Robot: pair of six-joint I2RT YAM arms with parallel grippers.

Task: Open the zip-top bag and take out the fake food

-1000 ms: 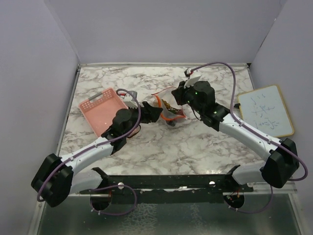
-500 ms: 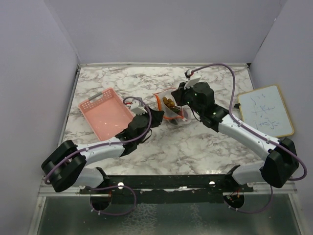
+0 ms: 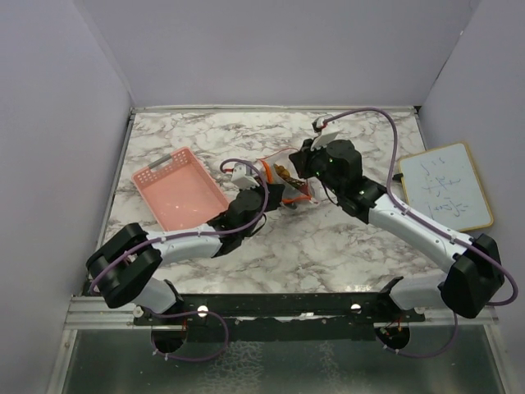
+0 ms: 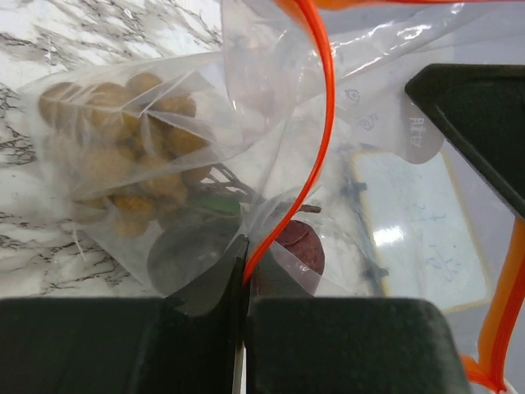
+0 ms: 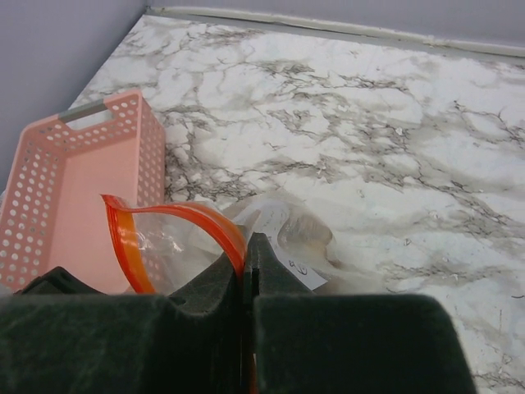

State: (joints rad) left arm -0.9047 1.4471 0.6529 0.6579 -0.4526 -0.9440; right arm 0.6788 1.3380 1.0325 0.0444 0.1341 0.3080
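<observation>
The clear zip-top bag [image 3: 285, 177] with its orange-red zip strip [image 4: 321, 107] is held up between both arms at the table's middle. My left gripper [image 4: 244, 261] is shut on one lip of the mouth, the strip pinched between its jaws. My right gripper [image 5: 248, 250] is shut on the opposite lip, which arcs away from it as an orange loop [image 5: 176, 215]. The fake food is inside the bag: golden-brown grape-like balls [image 4: 123, 168] and a dark maroon round fruit [image 4: 302, 248]. In the top view the left gripper [image 3: 264, 192] and right gripper [image 3: 305, 179] face each other across the bag.
A pink perforated basket [image 3: 179, 189] lies left of the bag, close to the left arm; it also shows as the basket [image 5: 57, 189] in the right wrist view. A small whiteboard [image 3: 447, 185] with writing leans at the right wall. Grey walls enclose the marble table [image 3: 328, 238].
My left arm has reached forward and right to the bag, and its jaws have closed on the zip strip. The right gripper has kept its hold in place.
</observation>
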